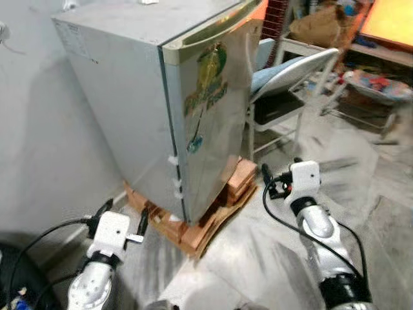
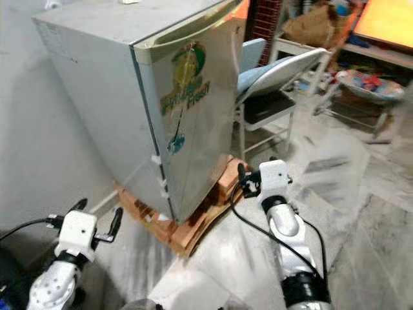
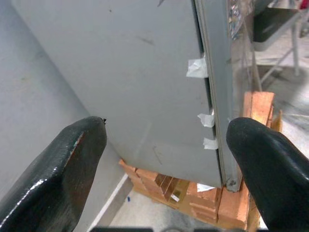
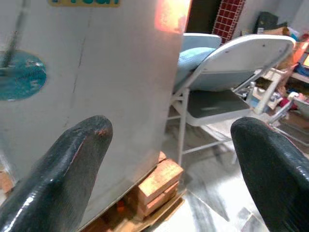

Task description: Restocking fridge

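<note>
A small grey fridge (image 1: 161, 97) stands ahead with its door shut, raised off the floor on a stack of bricks (image 1: 193, 223) with flattened cardboard (image 1: 222, 223) under them. The door carries a green and yellow sticker (image 1: 208, 81); its lettering is too blurred to read for certain, though the lower word looks like "Fresh". Below it sits a round blue sticker (image 4: 21, 76), also unreadable. A pale label (image 1: 72, 40) on the fridge's side near the top is too small to make out. Bits of white tape (image 3: 197, 67) cross the seam between the door and the side.

The floor (image 1: 271, 258) is grey and streaked like marble. A plain pale wall (image 1: 39, 142) runs behind the fridge, close to its back edge. To the right of the door stand folding chairs (image 1: 284, 84), near its edge, and behind them are cluttered shelves and a table (image 1: 381, 84). Open floor lies in front of the fridge and to the right.

The left gripper (image 1: 122, 216) hangs low near the fridge's lower front corner, fingers (image 3: 58, 169) spread wide and holding nothing. The right gripper (image 1: 276, 179) is just off the door's right lower edge, near the bricks, fingers (image 4: 67, 164) likewise spread and empty.
</note>
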You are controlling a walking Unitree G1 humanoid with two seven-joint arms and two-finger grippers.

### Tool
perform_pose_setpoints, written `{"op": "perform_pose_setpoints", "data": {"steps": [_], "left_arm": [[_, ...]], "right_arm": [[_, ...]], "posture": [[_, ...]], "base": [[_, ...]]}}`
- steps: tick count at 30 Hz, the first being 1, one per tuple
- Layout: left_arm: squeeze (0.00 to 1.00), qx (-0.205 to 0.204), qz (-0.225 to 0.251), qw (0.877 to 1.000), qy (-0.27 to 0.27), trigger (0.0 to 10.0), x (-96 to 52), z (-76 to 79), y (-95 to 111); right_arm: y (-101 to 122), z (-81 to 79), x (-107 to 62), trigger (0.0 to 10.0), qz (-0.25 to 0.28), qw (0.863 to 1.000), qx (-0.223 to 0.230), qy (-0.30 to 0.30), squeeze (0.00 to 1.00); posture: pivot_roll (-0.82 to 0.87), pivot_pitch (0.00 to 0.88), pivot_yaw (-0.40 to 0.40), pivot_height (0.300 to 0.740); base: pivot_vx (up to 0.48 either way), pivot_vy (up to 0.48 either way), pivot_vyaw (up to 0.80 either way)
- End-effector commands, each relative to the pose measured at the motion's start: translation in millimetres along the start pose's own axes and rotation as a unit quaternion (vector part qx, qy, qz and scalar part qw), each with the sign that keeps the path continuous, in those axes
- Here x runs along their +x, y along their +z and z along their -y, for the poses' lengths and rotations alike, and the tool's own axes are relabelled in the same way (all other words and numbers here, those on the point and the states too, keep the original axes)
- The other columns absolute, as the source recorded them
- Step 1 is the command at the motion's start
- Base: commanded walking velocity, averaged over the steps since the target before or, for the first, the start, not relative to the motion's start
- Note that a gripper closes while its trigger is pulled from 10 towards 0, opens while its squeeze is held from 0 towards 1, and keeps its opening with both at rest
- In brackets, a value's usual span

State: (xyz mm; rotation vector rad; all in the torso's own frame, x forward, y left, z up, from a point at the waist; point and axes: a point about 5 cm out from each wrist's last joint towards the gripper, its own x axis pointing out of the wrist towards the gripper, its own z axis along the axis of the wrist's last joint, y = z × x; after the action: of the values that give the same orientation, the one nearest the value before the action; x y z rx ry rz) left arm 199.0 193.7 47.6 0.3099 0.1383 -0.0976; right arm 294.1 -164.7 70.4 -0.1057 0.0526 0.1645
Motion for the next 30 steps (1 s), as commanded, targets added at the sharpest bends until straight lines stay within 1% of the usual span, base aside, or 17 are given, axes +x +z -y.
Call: {"op": "perform_pose_setpoints", "data": {"steps": [1, 4, 7, 16, 18, 22, 26, 30], "left_arm": [[0.0, -0.005, 0.005, 1.0, -0.004, 10.0, 0.8, 3.0, 2.4], [0.0, -0.01, 0.01, 1.0, -0.008, 10.0, 1.0, 3.7, 3.3], [0.0, -0.009, 0.015, 1.0, -0.01, 10.0, 1.8, 5.5, 6.6], [0.0, -0.011, 0.014, 1.0, -0.016, 10.0, 1.7, 6.6, 5.9], [0.0, -0.011, 0.013, 1.0, -0.016, 10.0, 1.8, 6.8, 5.7], [0.0, -0.009, 0.012, 1.0, -0.016, 10.0, 2.4, 6.2, 5.2], [0.0, -0.009, 0.011, 1.0, -0.013, 10.0, 2.0, 4.9, 4.7], [0.0, -0.01, 0.008, 1.0, -0.01, 10.0, -0.1, 3.9, 3.4]], "right_arm": [[3.9, 6.2, 2.1, 10.0, 0.005, 1.0, -0.008, -0.004, 0.0], [5.3, 5.4, 3.5, 10.0, 0.007, 1.0, -0.008, -0.003, 0.0], [5.9, 5.3, 4.0, 10.0, 0.008, 1.0, -0.009, 0.0, 0.0], [5.6, 5.0, 3.1, 10.0, 0.008, 1.0, -0.01, 0.001, 0.0], [4.9, 5.0, 2.7, 10.0, 0.007, 1.0, -0.01, 0.0, 0.0], [4.4, 4.6, 2.8, 10.0, 0.005, 1.0, -0.01, 0.0, 0.0], [3.8, 4.2, 2.6, 10.0, 0.004, 1.0, -0.01, -0.001, 0.0], [1.7, 3.8, 1.0, 10.0, 0.001, 1.0, -0.011, 0.001, 0.0]], "posture": [[0.02, 0.028, -0.023, 0.74], [0.02, 0.034, -0.026, 0.74], [0.02, 0.041, -0.026, 0.74], [0.02, 0.05, -0.02, 0.74], [0.02, 0.05, -0.02, 0.74], [0.02, 0.051, -0.018, 0.74], [0.02, 0.053, -0.018, 0.74], [0.02, 0.054, -0.02, 0.74]], "base": [[0.0, 0.0, -0.8], [0.0, 0.0, -0.8], [0.247, 0.0, -0.8], [0.222, 0.0, -0.66], [0.0, 0.0, -0.43], [0.0, 0.0, 0.0], [0.0, 0.0, -0.42], [0.0, 0.0, 0.0]]}}
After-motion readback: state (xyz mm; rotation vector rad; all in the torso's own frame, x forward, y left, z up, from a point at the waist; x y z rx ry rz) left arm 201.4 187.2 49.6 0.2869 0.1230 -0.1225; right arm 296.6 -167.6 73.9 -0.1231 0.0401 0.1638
